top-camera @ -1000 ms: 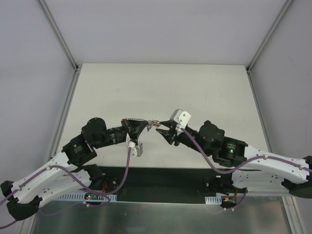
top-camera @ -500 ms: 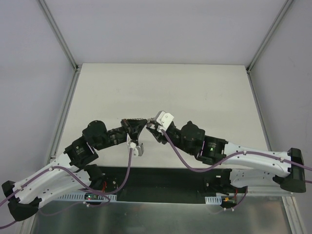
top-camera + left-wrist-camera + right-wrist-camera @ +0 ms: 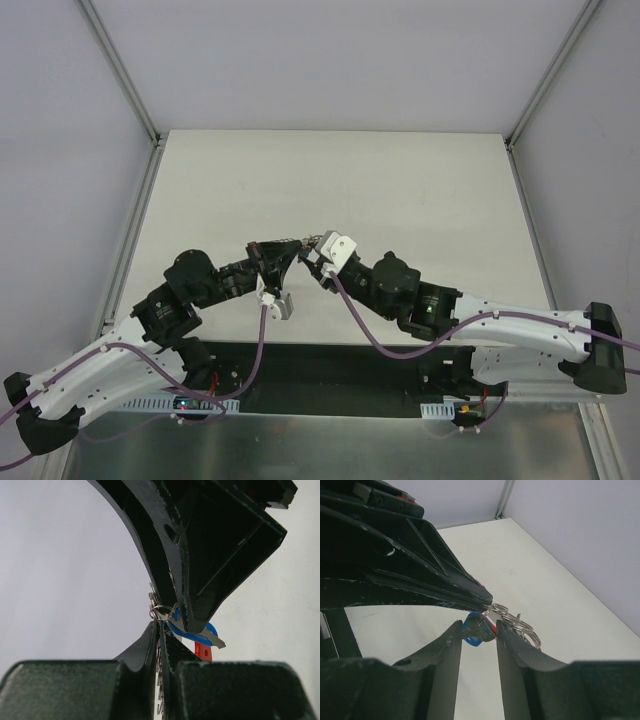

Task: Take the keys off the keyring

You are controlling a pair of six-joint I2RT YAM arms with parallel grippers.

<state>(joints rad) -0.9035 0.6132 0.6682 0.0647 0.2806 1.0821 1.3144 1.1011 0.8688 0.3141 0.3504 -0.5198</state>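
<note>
My left gripper [image 3: 161, 627] is held above the table and is shut on the keyring [image 3: 161, 612], a thin wire ring that pokes out past its tip. A silvery blade shows just beyond its fingertips. A blue-headed key [image 3: 200, 636] and the red tag [image 3: 203, 651] hang from the ring. My right gripper [image 3: 479, 626] meets it head-on, its two fingers still open around the blue-headed key [image 3: 470, 636]. Further linked wire rings [image 3: 517, 622] trail off beside the right finger. From above, both grippers [image 3: 306, 254] meet tip to tip over the bunch of keys [image 3: 309, 242].
The pale table [image 3: 350, 180] lies under both arms, bounded by grey walls and a metal frame [image 3: 135, 240]. The left gripper's black body [image 3: 395, 565] fills the upper left of the right wrist view.
The right arm has swung left and brought its gripper onto the bunch held by the left gripper. The left arm has barely shifted and keeps its hold.
</note>
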